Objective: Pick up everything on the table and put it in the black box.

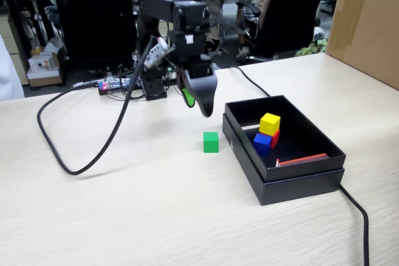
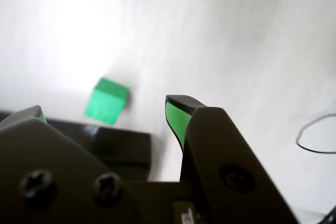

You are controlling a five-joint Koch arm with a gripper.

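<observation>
Four cubes: one green, one yellow, one blue, one red; one black box.

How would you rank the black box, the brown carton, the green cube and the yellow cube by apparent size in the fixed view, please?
1. Black box
2. Brown carton, cropped by the frame, so its rank is unsure
3. Green cube and yellow cube: these look alike.

The fixed view faces the arm across the table; the wrist view looks down closely, sharing the green cube.
</observation>
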